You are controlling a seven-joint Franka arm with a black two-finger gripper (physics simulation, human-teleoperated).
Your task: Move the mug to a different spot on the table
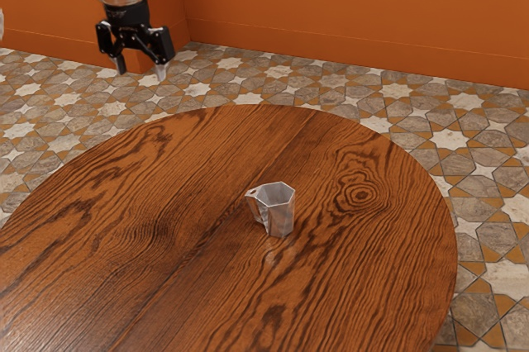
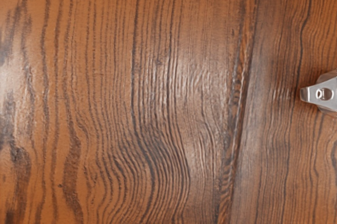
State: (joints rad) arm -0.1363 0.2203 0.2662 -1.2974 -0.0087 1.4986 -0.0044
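Hanging high over the surface (image 1: pixel 165 228), the gripper (image 1: pixel 140 69) has its jaws spread apart and holds nothing. The mug (image 1: pixel 273 207) stands upright well apart from it, toward four o'clock in the exterior view, with its handle turned to about nine o'clock. Reaching it likely calls for a long descent that way.

bright, even light lays a pale sheen on the table (image 2: pixel 197 77); the mug (image 1: pixel 273 207) casts hardly any shadow.
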